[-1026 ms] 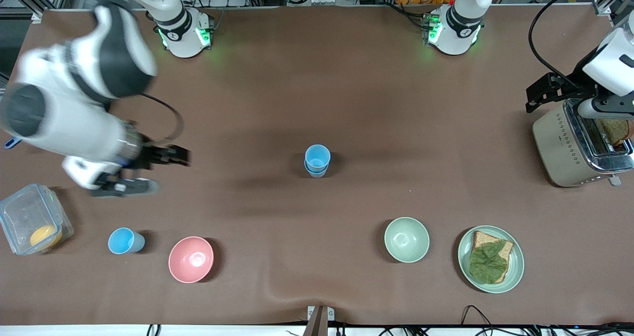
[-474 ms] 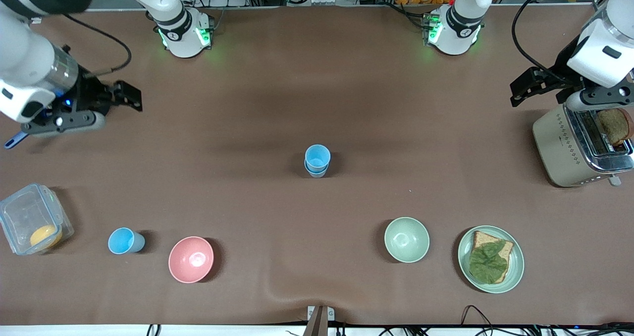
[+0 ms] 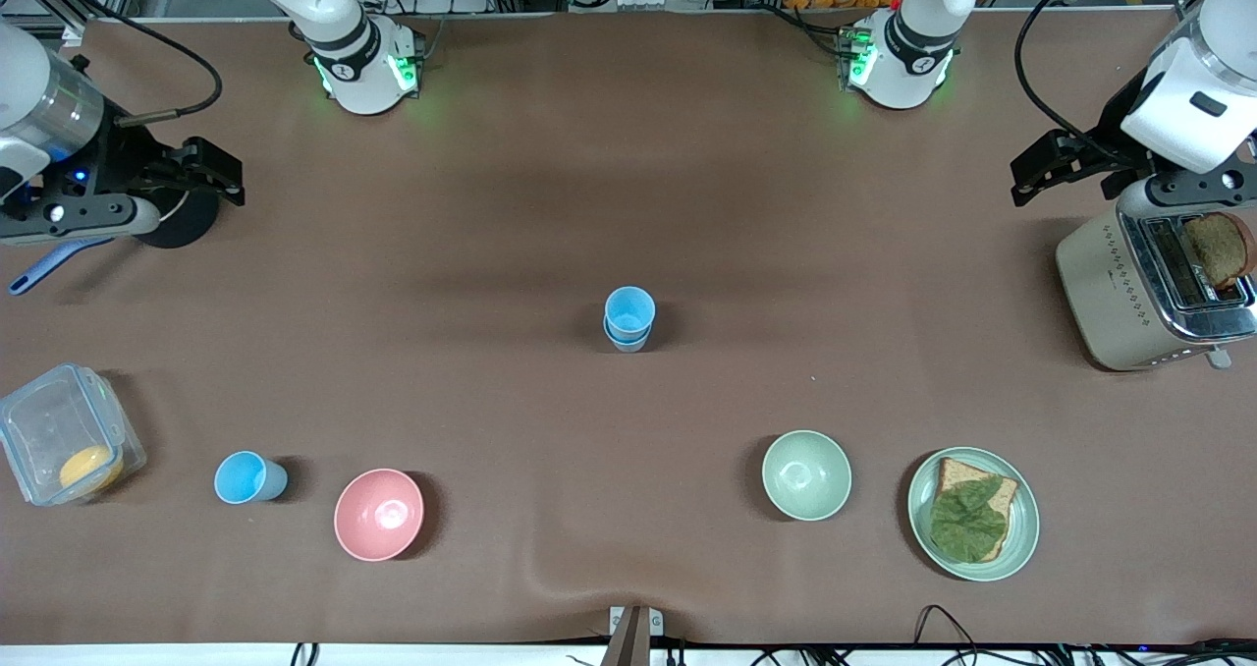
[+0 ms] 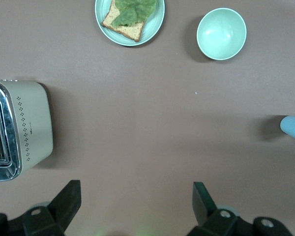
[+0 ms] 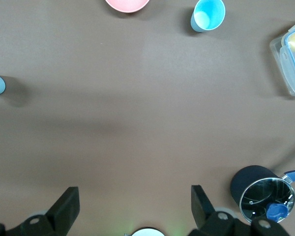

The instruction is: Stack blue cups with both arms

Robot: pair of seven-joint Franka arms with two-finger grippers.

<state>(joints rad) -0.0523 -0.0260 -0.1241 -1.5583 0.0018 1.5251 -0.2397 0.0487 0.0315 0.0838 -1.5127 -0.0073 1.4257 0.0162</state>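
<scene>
Front view: the lone blue cup (image 3: 249, 477) sits at the right arm's end, nearest your right hand (image 3: 201, 170).
Both hands hang wide open and empty, left hand (image 3: 1046, 160) over the toaster's end; the stacked cups (image 3: 628, 318) stand upright mid-counter.

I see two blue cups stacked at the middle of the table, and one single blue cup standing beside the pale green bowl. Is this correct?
Not quite. The stacked blue cups are at the middle, but the front view shows the single blue cup beside the pink bowl, not the pale green bowl.
</scene>
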